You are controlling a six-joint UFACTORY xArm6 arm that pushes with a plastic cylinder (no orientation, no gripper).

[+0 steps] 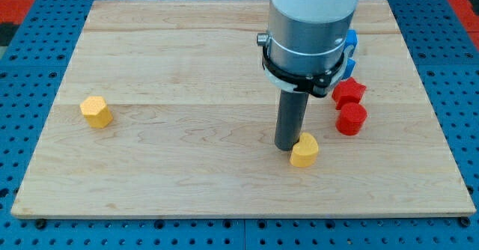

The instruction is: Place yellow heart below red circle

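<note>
The yellow heart [304, 150] lies on the wooden board right of centre. My tip [287, 147] rests on the board just to the heart's left, touching it or nearly so. The red circle [351, 120] sits up and to the right of the heart. A red star-shaped block [349, 92] lies directly above the red circle, close to it.
A yellow hexagon [96, 111] sits at the view's left. A blue block [349, 46] is partly hidden behind the arm's body [310, 25] at the upper right. The wooden board [187, 168] lies on a blue pegboard.
</note>
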